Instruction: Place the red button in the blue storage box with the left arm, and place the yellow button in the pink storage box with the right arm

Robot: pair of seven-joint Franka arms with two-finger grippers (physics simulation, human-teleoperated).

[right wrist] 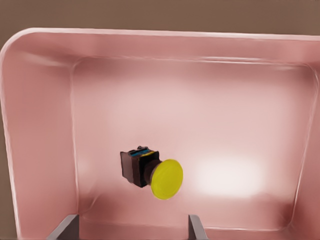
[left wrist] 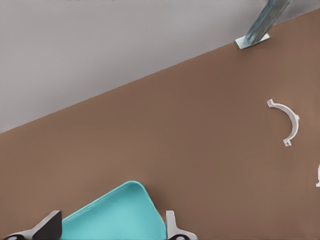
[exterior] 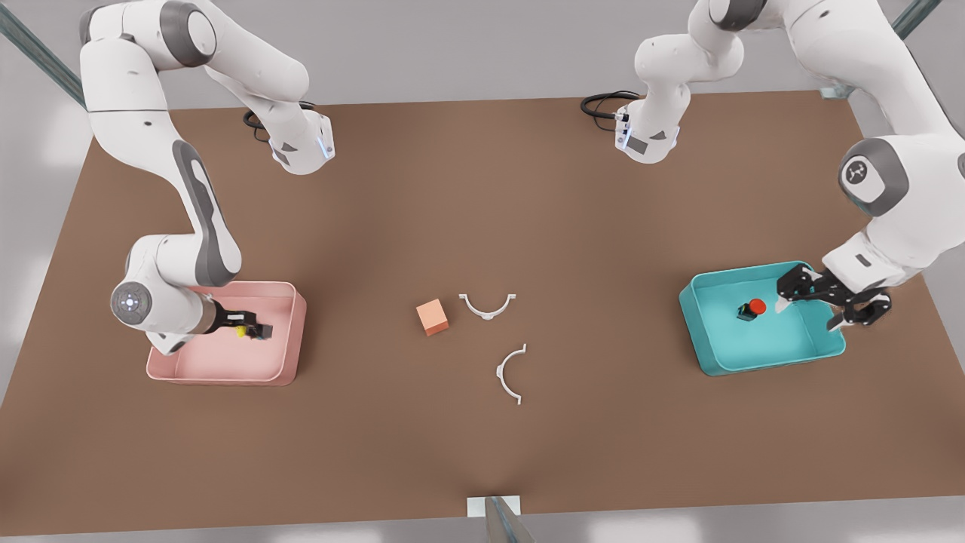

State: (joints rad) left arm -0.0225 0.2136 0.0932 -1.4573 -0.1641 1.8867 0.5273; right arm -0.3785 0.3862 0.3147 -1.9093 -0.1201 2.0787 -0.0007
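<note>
Both fingers apart: left gripper [exterior: 810,308] over blue storage box [exterior: 761,360], right gripper [exterior: 252,330] partly hides yellow button [exterior: 240,331].

Front view: a high camera looks steeply down on the whole worktop [exterior: 482,188], both arms at the far edge. Left wrist view: close above the blue storage box [left wrist: 117,217], aimed obliquely across the worktop to its edge. Right wrist view: close, looking into the pink storage box [right wrist: 45,125]. Each wrist view shares its box with the front view.
</note>
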